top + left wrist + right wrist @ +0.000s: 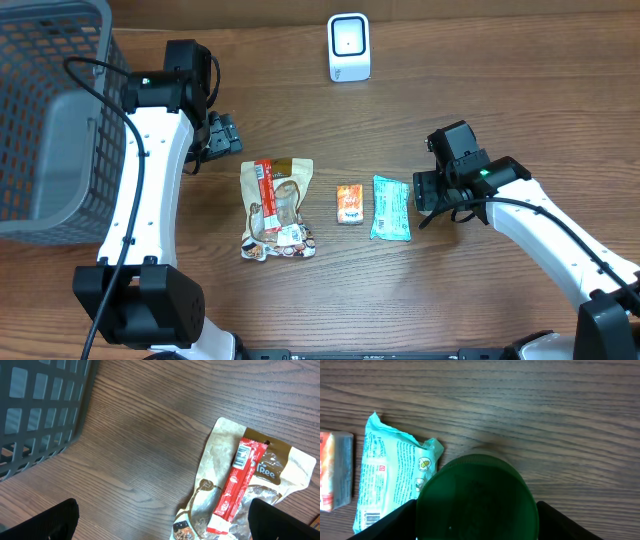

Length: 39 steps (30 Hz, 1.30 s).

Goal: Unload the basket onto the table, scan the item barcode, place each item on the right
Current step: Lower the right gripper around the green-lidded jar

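Note:
A dark green round-topped item (pixel 477 491) fills the gap between my right gripper's (pixel 477 522) fingers, which press on both of its sides just above the wood. In the overhead view that gripper (pixel 426 192) covers it, right beside a teal packet (pixel 391 207). The teal packet (pixel 390 480) shows a barcode at its lower end. A small orange pack (pixel 349 203) lies left of it. A brown pouch (pixel 277 208) carries a red stick pack (pixel 239 482) with a barcode. My left gripper (pixel 222 135) hangs wide open above the pouch's upper left. The white scanner (pixel 349 47) stands at the back.
A grey mesh basket (pixel 50 110) fills the left side of the table, close behind my left arm. Its wall (pixel 45 405) shows in the left wrist view. Bare wood lies between the items and the scanner.

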Tool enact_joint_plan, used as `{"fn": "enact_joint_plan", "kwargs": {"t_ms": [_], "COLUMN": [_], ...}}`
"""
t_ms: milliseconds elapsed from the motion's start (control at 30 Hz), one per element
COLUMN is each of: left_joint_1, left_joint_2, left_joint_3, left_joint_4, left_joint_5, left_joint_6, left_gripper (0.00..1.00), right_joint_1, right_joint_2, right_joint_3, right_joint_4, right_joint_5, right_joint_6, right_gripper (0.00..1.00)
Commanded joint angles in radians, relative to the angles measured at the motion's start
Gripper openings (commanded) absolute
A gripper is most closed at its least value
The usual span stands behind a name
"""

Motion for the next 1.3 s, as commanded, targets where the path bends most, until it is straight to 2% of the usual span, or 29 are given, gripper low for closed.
{"fn": "enact_joint_plan", "kwargs": {"t_ms": [0, 467, 700, 867, 1033, 1267], "left_joint_1": [-0.002, -0.002, -0.002, -0.002, -0.002, -0.002], "left_joint_2": [0.002, 0.002, 0.002, 0.002, 0.002, 0.002], "left_joint_3": [0.022, 0.022, 0.022, 0.022, 0.022, 0.022], "left_joint_4": [0.000, 0.000, 0.000, 0.000, 0.000, 0.000], "left_joint_5": [-0.006, -0.006, -0.006, -0.006, -0.006, -0.006], "left_joint_6": [-0.018, -0.018, -0.018, -0.018, -0.018, -0.018], "left_gripper": [1.00, 0.99, 1.00, 1.00, 1.00, 1.00], "right_joint_1": [0.002, 0.002, 0.002, 0.002, 0.002, 0.002], "right_joint_2": [0.000, 0.000, 0.000, 0.000, 0.002, 0.012], "right_joint_3": [-0.012, -0.012, -0.012, -0.012, -0.036, -0.039], "right_joint_4": [-0.003, -0.036, -0.043, -0.042, 0.005, 0.026], "right_joint_5": [0.057, 0.092, 0.093, 0.092, 0.092, 0.073], "right_joint_6": [0.005, -0.003, -0.003, -0.003, -0.003, -0.003], "right_gripper": [0.74, 0.78, 0.88, 0.89, 0.95, 0.96]}}
